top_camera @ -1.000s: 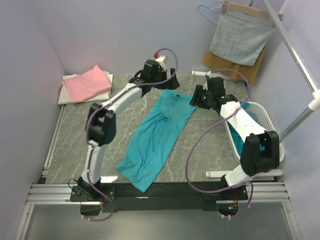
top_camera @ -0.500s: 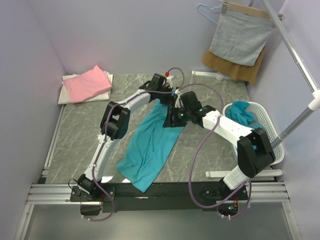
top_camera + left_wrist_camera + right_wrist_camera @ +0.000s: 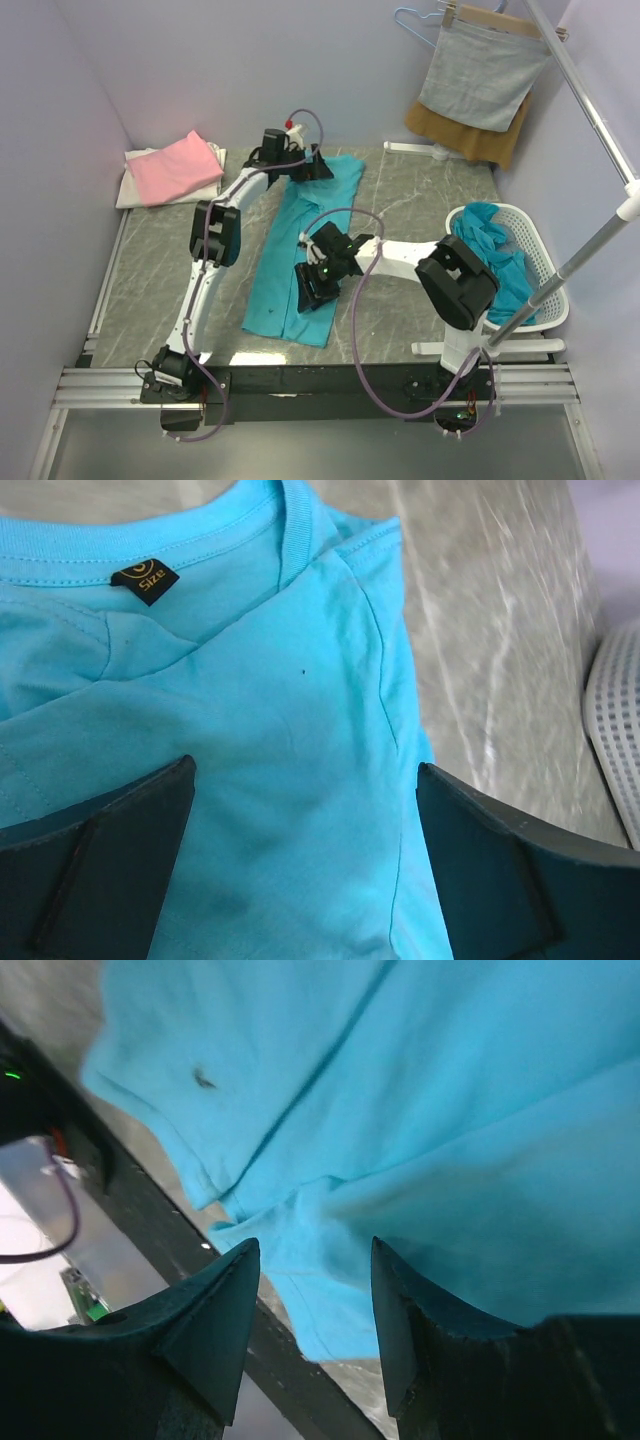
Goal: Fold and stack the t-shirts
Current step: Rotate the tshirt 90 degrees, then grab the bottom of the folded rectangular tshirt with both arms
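Observation:
A teal t-shirt [image 3: 285,235] lies stretched in a long narrow strip on the grey marble table, collar at the far end and hem near the front edge. My left gripper [image 3: 318,170] is open over the collar end. In the left wrist view its jaws [image 3: 305,772] stand wide apart above the shirt [image 3: 280,680], with the black size label [image 3: 148,578] ahead. My right gripper [image 3: 308,298] is open over the near end. The right wrist view shows its jaws [image 3: 314,1250] apart above the shirt's hem [image 3: 450,1110], holding nothing.
A folded pink shirt [image 3: 175,165] lies on a pale one at the back left. A white basket [image 3: 545,250] with more teal clothes stands at the right and shows in the left wrist view [image 3: 615,730]. Grey and mustard cloths [image 3: 480,75] hang at the back right. A black rail [image 3: 330,378] runs along the front.
The shirt has been drawn out straighter. My left gripper moved to the far collar end. My right gripper swung from the far right across to the near hem.

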